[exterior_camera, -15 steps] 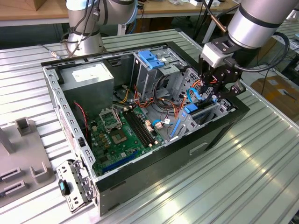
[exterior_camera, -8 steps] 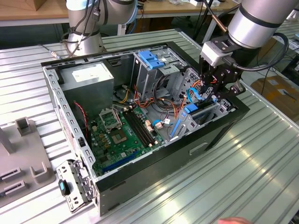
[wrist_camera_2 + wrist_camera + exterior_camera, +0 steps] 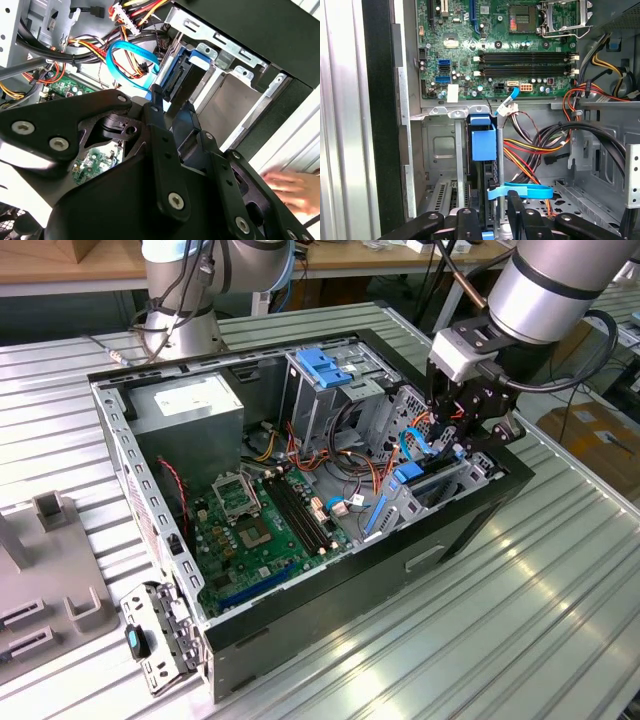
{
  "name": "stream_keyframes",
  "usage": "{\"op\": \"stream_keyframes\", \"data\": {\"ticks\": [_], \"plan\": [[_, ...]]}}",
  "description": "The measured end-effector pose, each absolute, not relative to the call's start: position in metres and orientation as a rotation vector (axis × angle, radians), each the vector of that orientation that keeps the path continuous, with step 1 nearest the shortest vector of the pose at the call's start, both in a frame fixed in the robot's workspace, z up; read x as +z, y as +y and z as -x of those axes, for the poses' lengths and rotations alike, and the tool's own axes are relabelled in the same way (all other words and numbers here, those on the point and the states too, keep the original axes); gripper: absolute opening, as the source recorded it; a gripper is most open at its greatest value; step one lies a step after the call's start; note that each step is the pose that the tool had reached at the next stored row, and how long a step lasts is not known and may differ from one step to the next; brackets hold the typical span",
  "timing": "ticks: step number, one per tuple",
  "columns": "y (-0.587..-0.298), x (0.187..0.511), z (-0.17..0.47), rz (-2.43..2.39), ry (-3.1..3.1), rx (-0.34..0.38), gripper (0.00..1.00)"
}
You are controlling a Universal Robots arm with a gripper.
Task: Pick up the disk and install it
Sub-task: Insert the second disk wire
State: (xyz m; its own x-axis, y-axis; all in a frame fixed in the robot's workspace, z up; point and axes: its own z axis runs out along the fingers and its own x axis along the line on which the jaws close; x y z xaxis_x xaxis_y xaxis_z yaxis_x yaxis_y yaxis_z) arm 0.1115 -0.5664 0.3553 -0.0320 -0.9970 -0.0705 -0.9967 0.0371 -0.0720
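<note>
**Disk in the grip, over the end bay**

Sweeping the exterior view from its left, the power supply and the motherboard lie well away from my end effector. The grey drive cage with its blue latch stands nearer, off to one side. The drive bay at the end of the computer case sits directly beneath it. All of this rests on the ribbed counter.

My end effector is set narrow and, as I judge it, clamped on the near end of the disk.

The step in hand looks like seating the disk. To do it well I should keep it square to the bay's metal rails and push along its own length, with no tilt, so the carrier does not bind. The blue data cable crosses just beside my grip and could be dragged in, so it wants watching. The bundle of wires beyond it lies close to the slot. A person's hand is near the outside of the case, close to my linkage — slow and gentle, then.

The disk stands on edge and runs straight away from my end effector, down between the rails. Its blue carrier frame shows between my fingers. It looks partly in — whether it is fully home I cannot tell.
</note>
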Motion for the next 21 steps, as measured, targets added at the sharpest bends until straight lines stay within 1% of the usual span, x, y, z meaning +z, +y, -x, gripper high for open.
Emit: {"op": "stream_keyframes", "data": {"ticks": [4,10,21], "plan": [[-0.566,0.357,-0.112,2.113,2.187,-0.004,0.36],[-0.566,0.369,-0.112,2.113,2.187,-0.004,0.36],[-0.565,0.37,-0.112,2.113,2.187,-0.004,0.36]]}}
